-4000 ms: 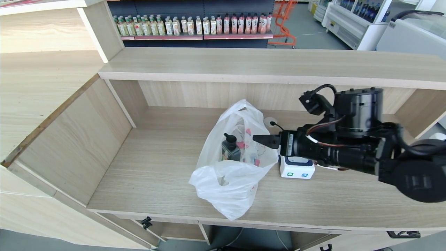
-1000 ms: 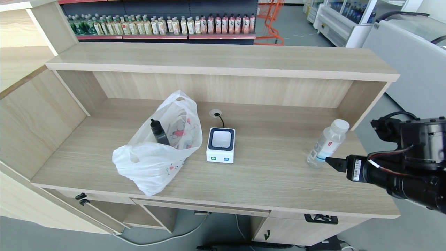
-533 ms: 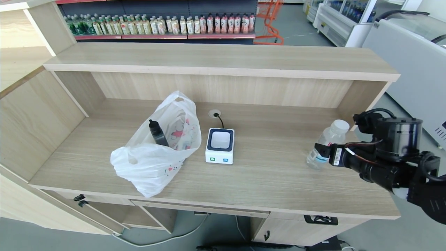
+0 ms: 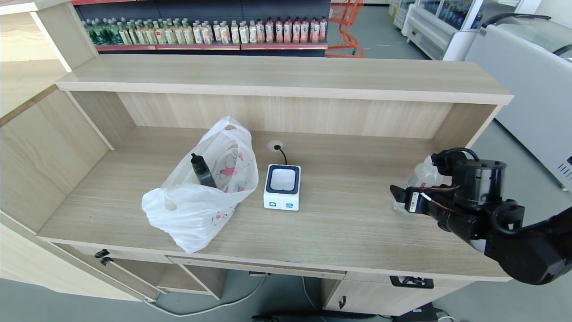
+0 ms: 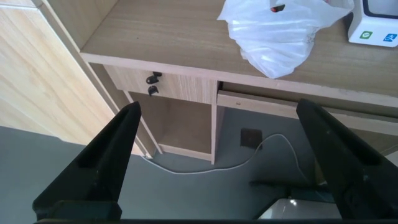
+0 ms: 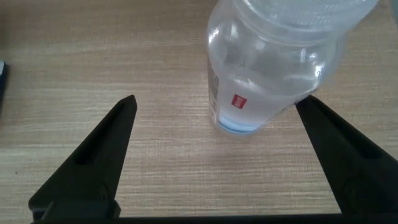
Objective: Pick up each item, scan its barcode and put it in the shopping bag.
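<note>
Nearest us, our left gripper hangs wide open in front of the counter, out of the way. Our right gripper, fingers spread wide, flanks the upright water bottle for a grasp. The bottle is at 3 o'clock of the scanner, and the shopping bag gapes at 9 o'clock.

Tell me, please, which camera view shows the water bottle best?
The right wrist view: the water bottle stands close before the open right gripper. The head view has it partly hidden behind the arm. The left wrist view faces the shopping bag.
</note>
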### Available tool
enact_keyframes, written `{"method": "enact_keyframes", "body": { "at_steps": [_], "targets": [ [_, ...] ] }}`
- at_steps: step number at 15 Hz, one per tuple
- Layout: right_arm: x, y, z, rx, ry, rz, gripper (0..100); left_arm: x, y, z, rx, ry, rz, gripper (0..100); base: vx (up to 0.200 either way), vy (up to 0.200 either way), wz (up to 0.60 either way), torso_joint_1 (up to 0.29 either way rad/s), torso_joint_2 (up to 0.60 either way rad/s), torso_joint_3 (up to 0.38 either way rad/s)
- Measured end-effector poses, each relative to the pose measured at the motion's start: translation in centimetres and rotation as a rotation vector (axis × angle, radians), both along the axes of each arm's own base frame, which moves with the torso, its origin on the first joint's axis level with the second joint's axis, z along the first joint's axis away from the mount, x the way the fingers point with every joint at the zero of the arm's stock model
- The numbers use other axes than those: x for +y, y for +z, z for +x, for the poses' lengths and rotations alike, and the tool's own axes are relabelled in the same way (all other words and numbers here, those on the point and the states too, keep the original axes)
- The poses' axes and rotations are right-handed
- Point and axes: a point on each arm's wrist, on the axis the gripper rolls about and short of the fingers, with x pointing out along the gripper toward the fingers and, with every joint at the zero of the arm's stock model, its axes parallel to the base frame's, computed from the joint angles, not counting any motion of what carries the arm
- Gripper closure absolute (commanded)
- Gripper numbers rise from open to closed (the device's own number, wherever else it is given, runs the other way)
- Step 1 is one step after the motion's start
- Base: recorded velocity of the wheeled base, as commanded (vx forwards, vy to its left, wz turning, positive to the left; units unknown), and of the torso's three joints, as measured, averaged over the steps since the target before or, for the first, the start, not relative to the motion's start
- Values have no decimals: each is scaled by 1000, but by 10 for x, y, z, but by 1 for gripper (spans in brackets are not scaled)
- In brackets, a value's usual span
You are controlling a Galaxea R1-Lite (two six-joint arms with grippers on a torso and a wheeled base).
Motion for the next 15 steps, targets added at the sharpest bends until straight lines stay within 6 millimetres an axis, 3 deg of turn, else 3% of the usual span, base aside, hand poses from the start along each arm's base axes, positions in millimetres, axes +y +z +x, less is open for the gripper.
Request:
{"method": "enact_keyframes", "body": {
  "at_steps": [5, 15],
  "targets": [
    [2, -7, 10, -16, 5, -20, 0, 0, 0, 0, 0, -1, 0, 0, 0, 0, 0, 0, 0, 0],
    [-5, -2, 31, -64, -16, -72, 0, 0, 0, 0, 0, 0, 0, 0, 0, 0, 0, 0, 0, 0]
  ]
}}
